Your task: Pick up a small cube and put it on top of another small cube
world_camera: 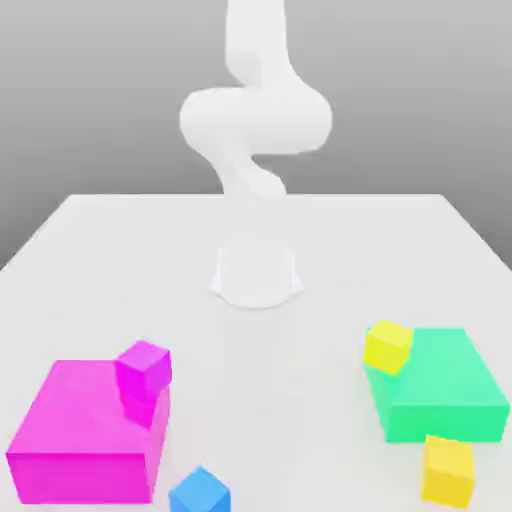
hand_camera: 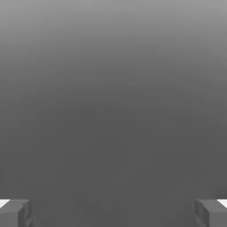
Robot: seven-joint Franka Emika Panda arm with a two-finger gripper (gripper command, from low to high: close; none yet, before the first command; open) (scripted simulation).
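Two gripper [hand_camera: 113, 213] fingers [hand_camera: 15, 213] spread wide apart (nothing between them), golden cube [world_camera: 448, 470] beside green block [world_camera: 440, 385].

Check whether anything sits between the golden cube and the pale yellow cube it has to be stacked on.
The golden cube lies on the table in front of the green block; the pale yellow cube leans on that block's far left corner. The block's slab lies between them, low enough to carry over. The pale cube's top is bare but tilted.

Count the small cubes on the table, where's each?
4. Magenta cube on the big magenta block; blue cube at the front edge; pale yellow cube on the green block's corner; golden cube in front of that block. None looks hidden.
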